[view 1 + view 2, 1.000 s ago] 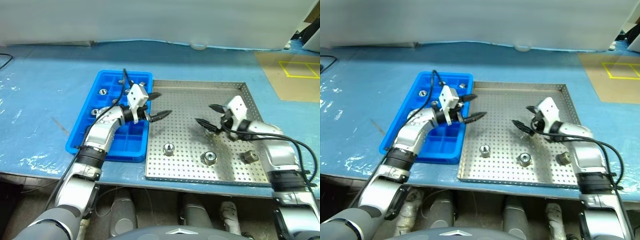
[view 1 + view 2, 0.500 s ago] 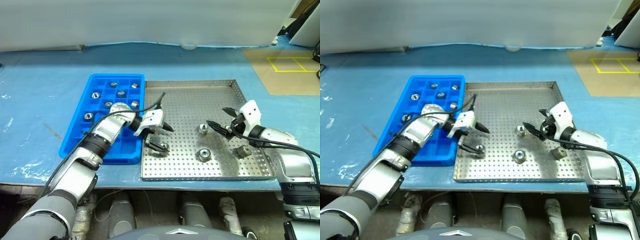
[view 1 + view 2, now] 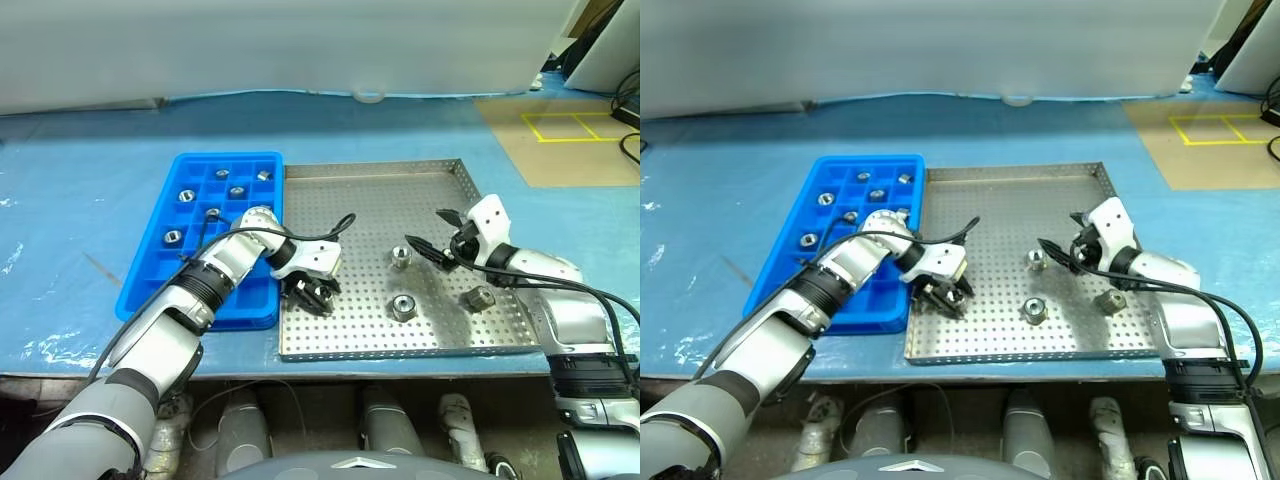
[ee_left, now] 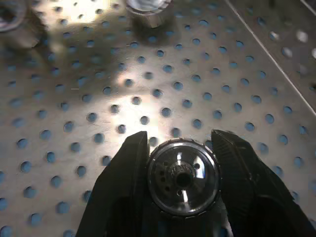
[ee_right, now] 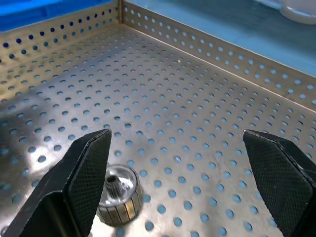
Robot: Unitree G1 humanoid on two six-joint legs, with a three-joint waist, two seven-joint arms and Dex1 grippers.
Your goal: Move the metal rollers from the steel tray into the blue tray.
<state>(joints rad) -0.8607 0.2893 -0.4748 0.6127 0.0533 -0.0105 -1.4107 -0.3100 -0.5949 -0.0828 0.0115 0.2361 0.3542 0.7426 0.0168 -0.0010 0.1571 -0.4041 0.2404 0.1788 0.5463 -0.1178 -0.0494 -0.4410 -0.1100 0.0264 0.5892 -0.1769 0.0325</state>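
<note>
With the left end effector clamped on 1 shiny metal roller against the perforated square steel tray, and the right end effector spread wide and empty, a shallow fingertip pinch is judged liable to slip during lifting.

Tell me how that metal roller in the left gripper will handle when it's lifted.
The roller looks like solid shiny metal, so probably stiff and heavy for its size. Its round, polished rim sits between two narrow black fingers, so it may slip or twist. Dropped on the steel tray, it could roll.

workshop bench: perforated steel tray, parts
</note>
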